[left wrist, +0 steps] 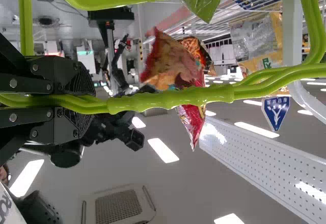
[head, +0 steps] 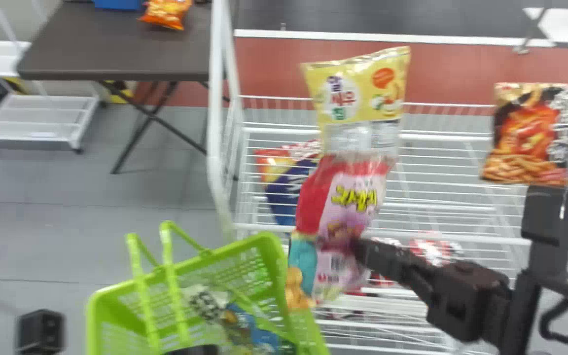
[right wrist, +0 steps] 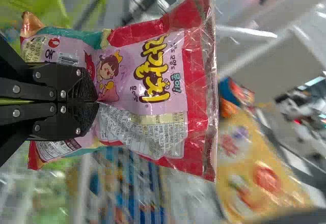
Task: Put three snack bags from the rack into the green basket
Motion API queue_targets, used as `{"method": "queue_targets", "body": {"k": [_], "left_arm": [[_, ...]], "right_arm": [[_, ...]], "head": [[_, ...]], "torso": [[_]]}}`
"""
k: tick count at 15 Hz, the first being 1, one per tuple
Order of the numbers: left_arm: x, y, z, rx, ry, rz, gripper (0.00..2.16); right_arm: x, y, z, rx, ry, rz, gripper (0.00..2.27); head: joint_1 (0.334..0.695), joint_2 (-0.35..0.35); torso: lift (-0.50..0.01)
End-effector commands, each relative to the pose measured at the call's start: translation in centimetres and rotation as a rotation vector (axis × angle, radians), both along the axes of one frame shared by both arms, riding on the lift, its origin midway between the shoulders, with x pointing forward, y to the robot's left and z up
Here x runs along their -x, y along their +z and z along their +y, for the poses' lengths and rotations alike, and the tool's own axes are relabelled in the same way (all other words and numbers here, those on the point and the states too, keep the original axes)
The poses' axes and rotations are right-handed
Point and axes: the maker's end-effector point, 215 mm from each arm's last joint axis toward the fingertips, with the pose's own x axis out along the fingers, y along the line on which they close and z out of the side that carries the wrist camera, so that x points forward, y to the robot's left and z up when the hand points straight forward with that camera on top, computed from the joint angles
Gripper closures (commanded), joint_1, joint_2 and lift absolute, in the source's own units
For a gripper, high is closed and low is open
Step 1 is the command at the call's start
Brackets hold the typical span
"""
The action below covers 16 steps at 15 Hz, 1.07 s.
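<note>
Beside the green basket (head: 264,246), the pink snack bag (head: 345,197) is pinched near its middle by the right gripper (right wrist: 97,102), its fingers nearly closed on gathered film, a fitting hold for something probably light, soft, slippery and crushable.

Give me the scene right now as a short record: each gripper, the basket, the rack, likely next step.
Right gripper: clamped on a pink-and-red snack bag
Bag position: overlapping the basket's right rim in the head view
Left gripper: closed on the basket handle
Green basket: at least one blue-and-white bag inside; exact count unclear
Rack: yellow bag, orange-and-black bag, others partly hidden
Likely next: bring the held bag over the basket opening, then release
</note>
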Motion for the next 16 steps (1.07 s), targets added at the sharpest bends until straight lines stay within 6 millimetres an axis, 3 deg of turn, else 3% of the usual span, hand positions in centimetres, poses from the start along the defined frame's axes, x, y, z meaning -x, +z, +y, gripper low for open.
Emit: {"method": "queue_targets", "body": {"k": [1,4,7,10,11,12,13,14,16], "left_arm": [[0.1,0.3,-0.5,0.015,-0.013,-0.007,2.15],[0.2,0.5,-1.4,0.025,-0.037,-0.010,2.15],[0.4,0.7,-2.2,0.034,-0.055,-0.014,2.15],[0.2,0.9,-2.3,0.035,-0.060,-0.022,2.15],[0.1,1.0,-2.3,0.035,-0.063,-0.022,2.15],[0.2,0.9,-2.1,0.036,-0.061,-0.008,2.15],[0.2,0.9,-2.0,0.038,-0.060,-0.001,2.15],[0.0,1.0,-2.1,0.038,-0.061,-0.006,2.15],[-0.3,1.2,-1.8,0.033,-0.056,-0.014,2.15]], "right_arm": [[2.4,-0.9,4.9,-0.012,0.107,0.045,2.25],[3.1,-2.0,8.9,-0.031,0.176,0.061,2.25],[0.0,-4.4,11.2,-0.035,0.143,0.021,2.25],[0.4,-7.8,12.4,0.006,0.182,0.070,2.24],[0.8,-8.7,12.1,0.046,0.194,0.075,2.01],[1.6,-8.9,12.3,0.047,0.223,0.082,1.46],[2.5,-9.0,12.0,0.068,0.246,0.090,0.48],[3.5,-8.9,11.2,0.098,0.268,0.109,0.00],[4.2,-6.9,9.4,0.109,0.270,0.108,0.02]], "head": [[0.695,0.194],[0.695,0.335],[0.695,0.350],[0.695,0.350],[0.695,0.350],[0.695,0.350],[0.695,0.350],[0.695,0.350],[0.695,0.350]], "torso": [[0.000],[0.000],[0.000],[0.000],[0.000],[0.000],[0.000],[0.000],[0.000]]}}
